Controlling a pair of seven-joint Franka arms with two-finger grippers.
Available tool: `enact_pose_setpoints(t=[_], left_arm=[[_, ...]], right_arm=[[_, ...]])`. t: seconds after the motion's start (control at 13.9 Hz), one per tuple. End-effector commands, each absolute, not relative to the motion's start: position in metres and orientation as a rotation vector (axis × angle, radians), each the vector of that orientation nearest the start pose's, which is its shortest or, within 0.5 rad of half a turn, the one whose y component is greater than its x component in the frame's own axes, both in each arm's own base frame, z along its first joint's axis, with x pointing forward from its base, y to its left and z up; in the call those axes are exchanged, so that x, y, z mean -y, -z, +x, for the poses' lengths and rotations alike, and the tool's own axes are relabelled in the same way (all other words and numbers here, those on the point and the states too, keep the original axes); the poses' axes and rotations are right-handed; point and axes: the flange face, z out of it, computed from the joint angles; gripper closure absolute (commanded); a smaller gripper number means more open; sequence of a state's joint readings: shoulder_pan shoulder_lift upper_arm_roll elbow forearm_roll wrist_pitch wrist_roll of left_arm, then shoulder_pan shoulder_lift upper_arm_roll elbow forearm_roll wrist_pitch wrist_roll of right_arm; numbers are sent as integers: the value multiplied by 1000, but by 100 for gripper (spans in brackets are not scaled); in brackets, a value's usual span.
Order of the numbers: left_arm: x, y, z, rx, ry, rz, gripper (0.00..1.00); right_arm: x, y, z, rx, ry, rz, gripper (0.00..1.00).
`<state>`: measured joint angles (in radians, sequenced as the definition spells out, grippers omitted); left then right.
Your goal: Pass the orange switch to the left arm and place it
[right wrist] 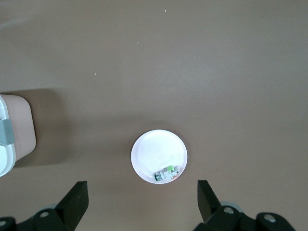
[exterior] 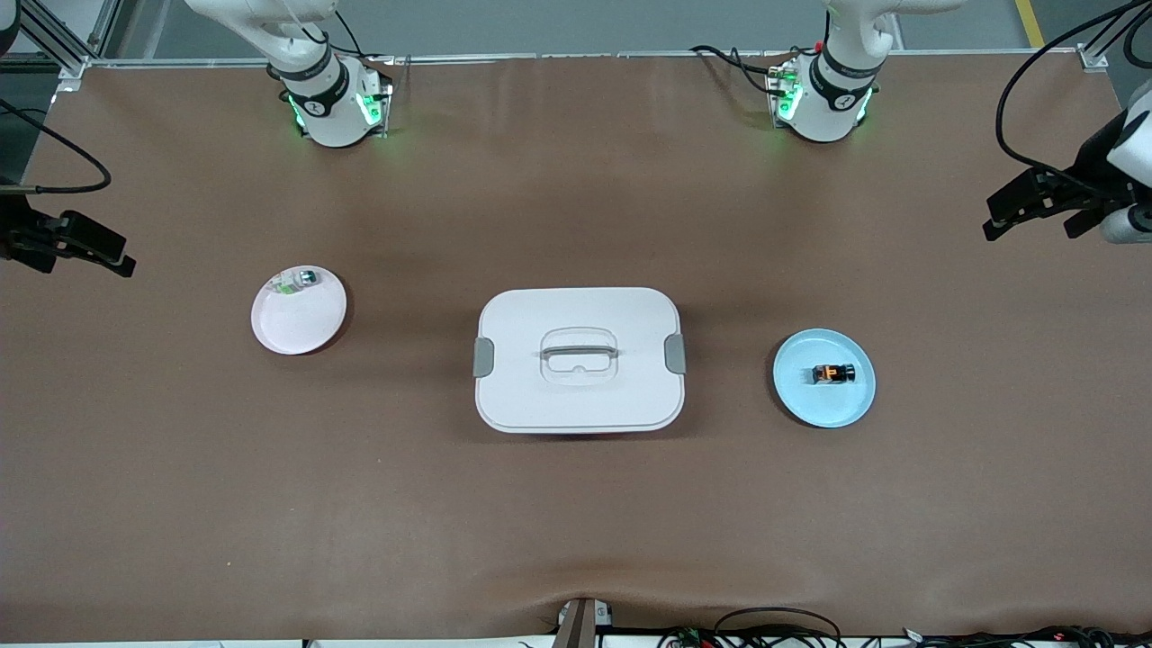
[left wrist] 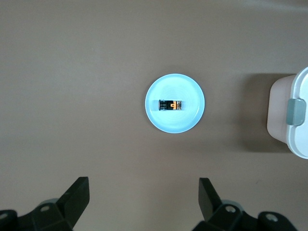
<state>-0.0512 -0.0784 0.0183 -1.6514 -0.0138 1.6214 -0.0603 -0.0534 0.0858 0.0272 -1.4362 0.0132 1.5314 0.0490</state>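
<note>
The orange switch (exterior: 833, 373) lies on its side on a blue plate (exterior: 810, 407) toward the left arm's end of the table. It also shows in the left wrist view (left wrist: 171, 104). The white lidded box (exterior: 579, 396) stands in the middle of the table. My left gripper (left wrist: 144, 195) is open and empty, high over the table beside the blue plate (left wrist: 163, 122), and shows at the edge of the front view (exterior: 1029, 223). My right gripper (right wrist: 143, 195) is open and empty, high over the table beside a pink plate (right wrist: 151, 154), and shows at the other edge (exterior: 83, 256).
The pink plate (exterior: 297, 328) lies toward the right arm's end and holds a small clear-green-silver part (exterior: 299, 280), also seen in the right wrist view (right wrist: 168, 173). The box's corner shows in both wrist views (left wrist: 288, 120) (right wrist: 17, 130). Brown table surface lies around all three.
</note>
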Motion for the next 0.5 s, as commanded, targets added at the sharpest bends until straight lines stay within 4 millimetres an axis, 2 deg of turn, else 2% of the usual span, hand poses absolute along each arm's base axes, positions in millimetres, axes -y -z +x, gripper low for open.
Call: enact_pose_setpoints(t=[0.0, 0.43], left_arm=[[14, -644, 531, 27, 79, -3157, 0], [14, -644, 531, -22, 77, -3153, 0]], right_arm=[[12, -640, 571, -138, 26, -3118, 0], [12, -639, 570, -138, 19, -3118, 0]])
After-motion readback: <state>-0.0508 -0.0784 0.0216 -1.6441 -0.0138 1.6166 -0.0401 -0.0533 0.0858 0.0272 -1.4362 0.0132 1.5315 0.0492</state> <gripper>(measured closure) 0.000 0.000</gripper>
